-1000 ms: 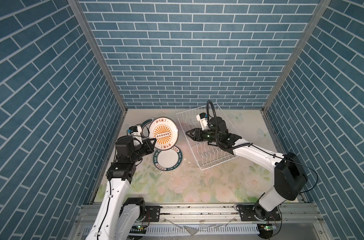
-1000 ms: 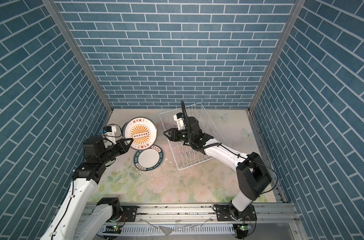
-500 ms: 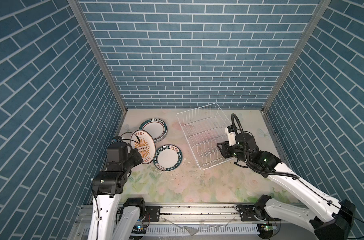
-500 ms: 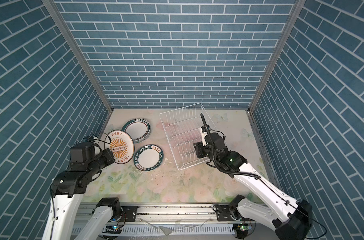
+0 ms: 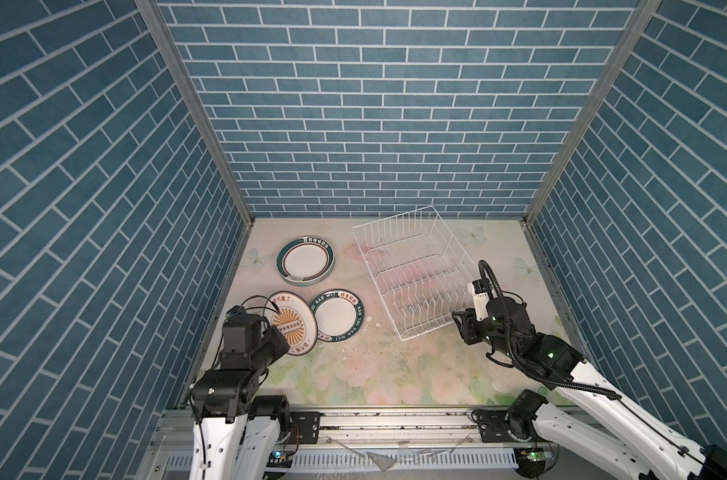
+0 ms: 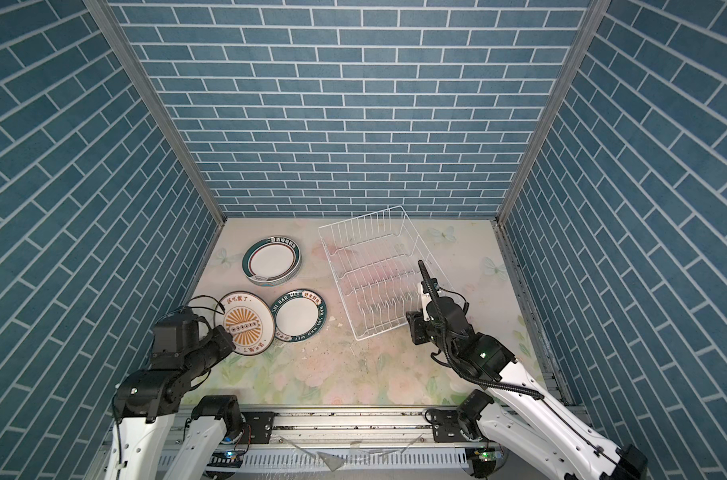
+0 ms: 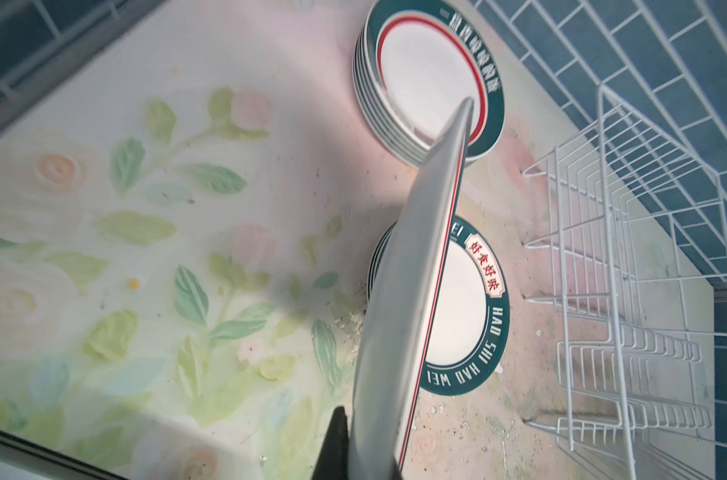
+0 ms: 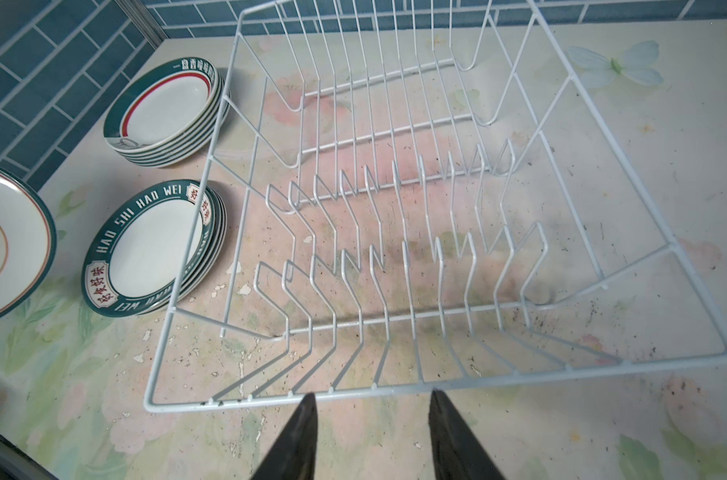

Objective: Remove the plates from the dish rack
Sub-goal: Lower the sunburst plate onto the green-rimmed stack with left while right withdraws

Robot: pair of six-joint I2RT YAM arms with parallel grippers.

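- The dish rack (image 5: 411, 272) (image 6: 374, 266) (image 8: 395, 387) stands on the table (image 5: 374, 374), right of the middle and toward the far side. In both top views it sits askew to the walls.
- All the plates that we see are outside the rack, on the left part of the table.
- The far stack (image 5: 305, 261) (image 6: 270, 261) (image 7: 428, 70) (image 8: 166, 108) lies near the far left corner. Its plates have a dark green rim and a thin red ring.
- The near stack (image 5: 336, 316) (image 6: 299, 316) (image 7: 461, 303) (image 8: 149, 249) lies just left of the rack's near left corner. Its green rim carries white letters and red characters.
- The left gripper (image 5: 284, 337) is clenched on the left edge of the sunburst plate (image 5: 289, 324) (image 6: 245, 324) (image 7: 415, 270) (image 8: 4, 245).
- We see this plate tilted, just left of the near stack. In both top views its right edge overlaps that stack. We cannot tell if the two touch.
- In the left wrist view the plate appears edge-on, with one dark finger (image 7: 336, 440) beside it.
- The right gripper (image 5: 460, 326) (image 8: 372, 395) is released. Its jaws stand apart with nothing between them.
- Its fingertips are at the rack's near rim, close to the near right corner. We cannot tell if they touch the wire.
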